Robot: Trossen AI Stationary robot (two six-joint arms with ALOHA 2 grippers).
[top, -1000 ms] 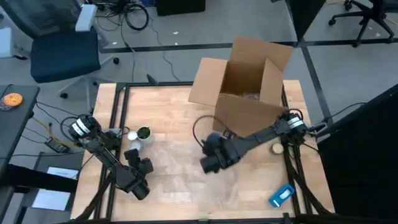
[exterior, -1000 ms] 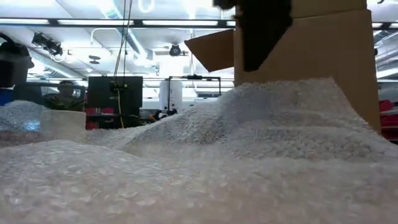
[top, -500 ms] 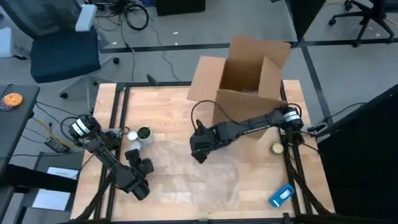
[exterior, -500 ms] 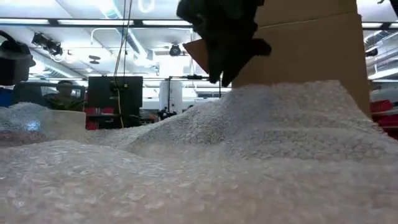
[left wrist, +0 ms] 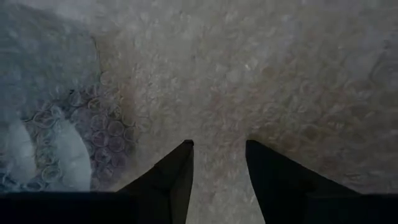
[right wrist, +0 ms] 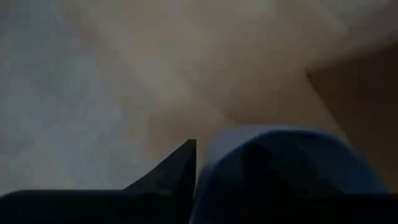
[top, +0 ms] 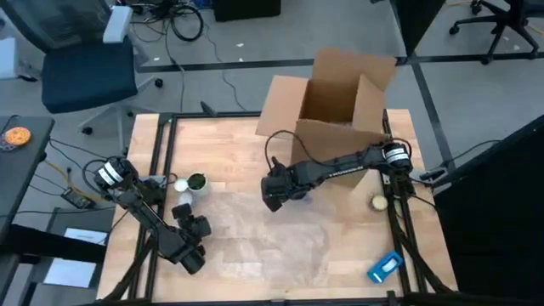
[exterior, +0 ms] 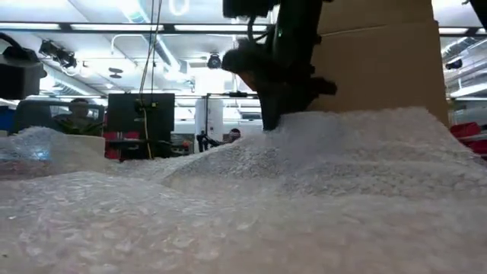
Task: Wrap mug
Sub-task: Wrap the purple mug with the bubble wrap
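A sheet of bubble wrap (top: 255,234) lies spread over the middle of the table. My right gripper (top: 276,194) reaches in from the right to the wrap's far edge, shut on a blue mug (right wrist: 286,171). In the low view that gripper (exterior: 281,84) stands behind a hump of the wrap (exterior: 342,152). My left gripper (top: 194,228) hovers open over the wrap's left edge, its fingers (left wrist: 180,168) pointing down at the wrap (left wrist: 249,74). A white mug (top: 195,183) stands on the table beside the wrap's far left corner. My right gripper has the blue mug's round wall (right wrist: 217,168) against one finger (right wrist: 177,171). The mug itself hides the other finger, so the kind of hold cannot be told. Whether the mug rests on the table or hangs clear cannot be told.
An open cardboard box (top: 340,110) stands at the far right of the table, just behind my right arm. A small round object (top: 376,202) and a blue object (top: 384,266) lie near the right edge. People and screens show in the room beyond.
My right gripper has swung with the mug from over the middle of the wrap toward the table's far left, to the wrap's far edge.
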